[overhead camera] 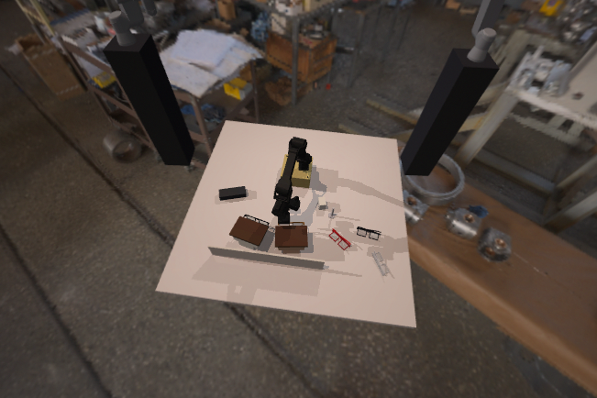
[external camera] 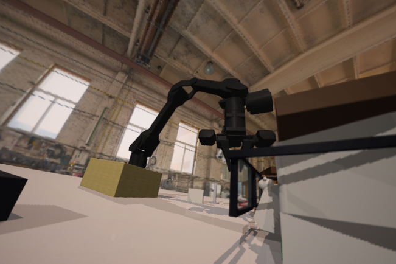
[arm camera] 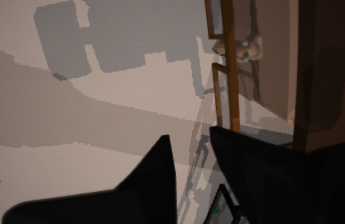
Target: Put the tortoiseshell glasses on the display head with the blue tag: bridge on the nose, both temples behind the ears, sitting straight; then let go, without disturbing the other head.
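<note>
The tortoiseshell glasses are at the face side of the right-hand display head, with their bridge at the nose in the wrist view. Their temples and the ears are hidden, so I cannot tell how the temples sit. My gripper is slightly open, with nothing between the fingertips; one finger is close beside the frame's near end. The other head wears black glasses. No blue tag shows; a green edge shows on this other head.
A long grey panel stands behind the heads. Red glasses, black-framed glasses and clear glasses lie to the right. A white block, a small stand and a black box are nearer the arm's base.
</note>
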You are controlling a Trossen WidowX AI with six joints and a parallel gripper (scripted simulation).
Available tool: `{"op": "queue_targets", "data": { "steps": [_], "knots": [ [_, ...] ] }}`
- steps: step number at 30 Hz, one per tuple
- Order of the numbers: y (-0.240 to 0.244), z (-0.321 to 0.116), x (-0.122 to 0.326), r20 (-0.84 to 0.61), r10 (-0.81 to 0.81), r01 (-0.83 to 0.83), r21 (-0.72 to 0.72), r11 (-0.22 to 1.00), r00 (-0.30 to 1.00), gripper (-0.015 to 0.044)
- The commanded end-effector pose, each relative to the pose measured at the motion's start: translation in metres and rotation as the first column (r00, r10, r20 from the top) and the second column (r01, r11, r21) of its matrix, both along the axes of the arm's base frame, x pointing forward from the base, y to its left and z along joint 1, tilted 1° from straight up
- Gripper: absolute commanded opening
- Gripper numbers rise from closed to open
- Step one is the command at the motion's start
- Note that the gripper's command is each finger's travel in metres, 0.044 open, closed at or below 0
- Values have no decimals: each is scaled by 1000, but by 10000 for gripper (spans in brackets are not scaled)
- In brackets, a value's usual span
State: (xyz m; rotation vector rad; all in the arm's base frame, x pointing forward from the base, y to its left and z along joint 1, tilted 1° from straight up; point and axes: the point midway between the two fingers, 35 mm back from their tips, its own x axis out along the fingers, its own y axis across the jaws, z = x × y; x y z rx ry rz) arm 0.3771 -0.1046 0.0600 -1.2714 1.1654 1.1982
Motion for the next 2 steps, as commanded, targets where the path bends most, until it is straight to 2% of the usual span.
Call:
{"op": "queue_targets", "data": {
  "steps": [1,2],
  "knots": [
    [0,3,-10,-1,5,-5,-3,1000,1000,107],
    [0,5,-14,-2,5,-5,-3,1000,1000,107]
  ]
}}
